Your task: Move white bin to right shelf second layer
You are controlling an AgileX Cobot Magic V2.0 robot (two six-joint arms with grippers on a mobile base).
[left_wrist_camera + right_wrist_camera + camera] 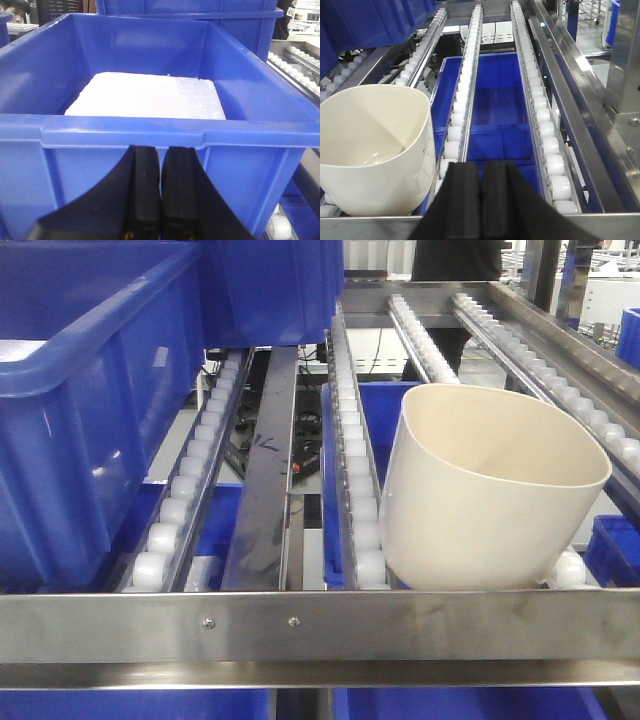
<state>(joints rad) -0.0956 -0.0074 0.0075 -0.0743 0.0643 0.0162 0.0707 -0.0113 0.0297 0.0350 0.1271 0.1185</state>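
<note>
The white bin (480, 500) stands empty and upright on the roller rails of the right shelf second layer (320, 625), its base right behind the flat steel front bar. In the right wrist view the white bin (375, 145) sits at the lower left. My right gripper (481, 167) is shut and empty, just right of the bin and apart from it, over the front bar. My left gripper (160, 150) is shut and empty, facing the near wall of a blue crate (150, 132). Neither gripper shows in the front view.
A white foam slab (150, 97) lies in the blue crate by my left gripper. Large blue crates (90, 390) sit on the rails at the left. Another blue crate (495, 100) lies on the level below, between roller rows (545, 130). A steel post (625, 65) stands at the right.
</note>
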